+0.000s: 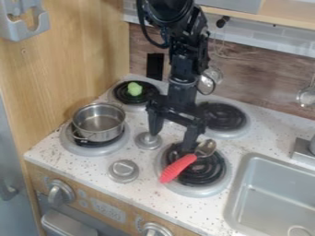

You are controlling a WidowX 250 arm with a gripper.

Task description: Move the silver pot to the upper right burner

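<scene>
You can read no words, brands, numbers or signs with certainty. On the small panel [108,210] set in the wooden stove front [133,213], lower left of the frame, you see faint digit-like marks, too indistinct to decipher.

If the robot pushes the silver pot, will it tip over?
Probably not easily: the pot looks wider than tall. It may wobble or catch, though, because it sits on a bumpy black coil. It's likely light for its size, since it looks empty inside.
</scene>
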